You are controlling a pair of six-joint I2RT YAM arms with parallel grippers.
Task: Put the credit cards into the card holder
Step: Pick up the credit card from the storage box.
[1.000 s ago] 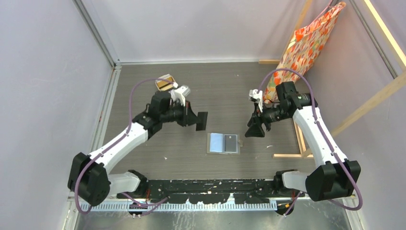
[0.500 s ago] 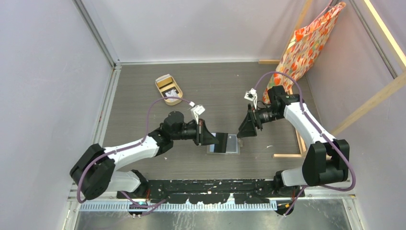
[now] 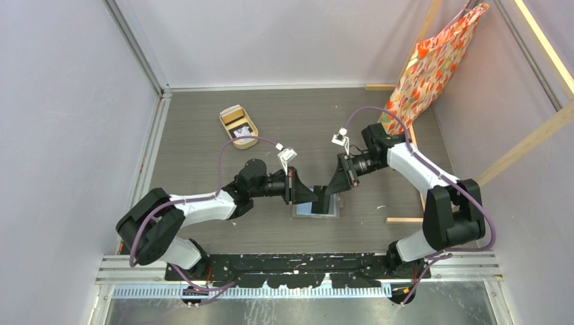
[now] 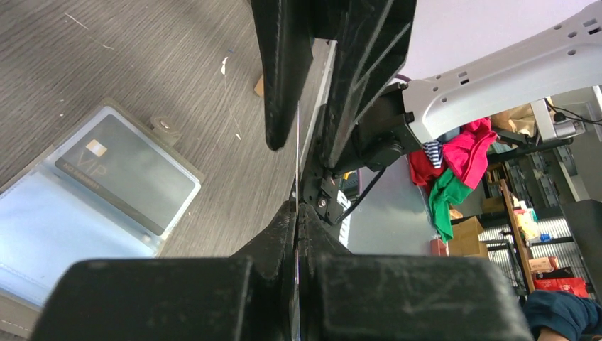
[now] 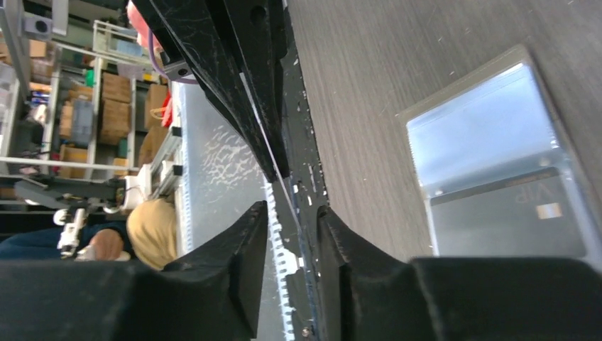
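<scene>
The card holder lies open on the table, mostly under both grippers. In the left wrist view it shows pale bluish sleeves, a black VIP credit card in one sleeve, and a snap tab. My left gripper is shut on another credit card, seen edge-on as a thin line and held above the holder. My right gripper is open, its fingers either side of that card's far edge. In the top view the left gripper and right gripper meet tip to tip.
A tan oval tray with more items stands at the back left. An orange patterned bag hangs on a wooden frame at the right. The table is walled on the left and at the back.
My left gripper carried the card from near the tan tray rightward to above the open holder. My right gripper moved left and down to meet it.
</scene>
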